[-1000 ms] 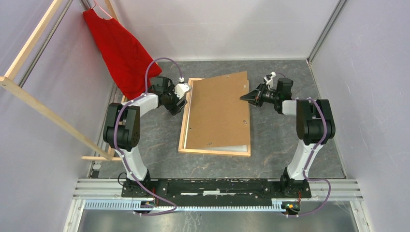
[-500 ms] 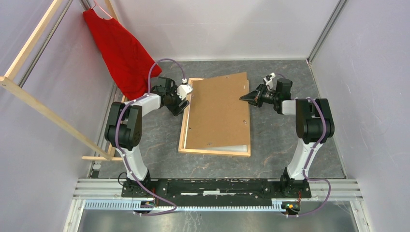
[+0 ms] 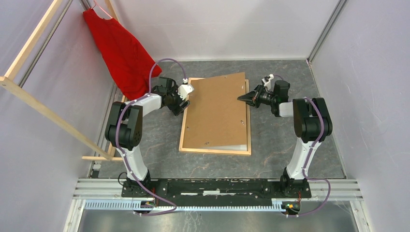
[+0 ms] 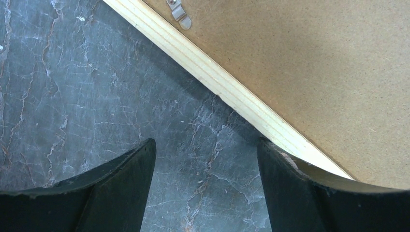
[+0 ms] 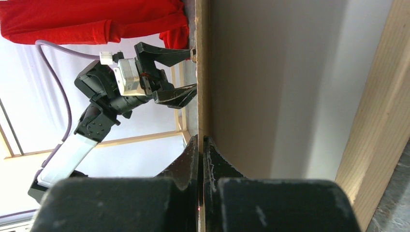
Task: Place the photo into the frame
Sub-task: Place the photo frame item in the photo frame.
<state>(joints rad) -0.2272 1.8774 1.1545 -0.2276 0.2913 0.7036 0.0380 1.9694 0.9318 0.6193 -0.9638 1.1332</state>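
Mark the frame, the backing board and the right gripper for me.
frame point(image 3: 215, 151): top view, on its near wooden rail.
backing board point(image 3: 217, 113): top view, middle of its brown face.
right gripper point(image 3: 240, 98): top view, fingertips pinching the board's right edge.

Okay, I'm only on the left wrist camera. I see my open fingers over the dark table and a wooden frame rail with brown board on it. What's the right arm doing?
Observer: The right gripper is shut on the right edge of the backing board, holding that edge up off the frame.
Operator: Is the photo under it?
Observer: Yes, the photo lies white side up inside the frame, beneath the raised board.
Operator: Anything behind my left arm?
Observer: A red garment hangs beside the wooden rack at the far left.
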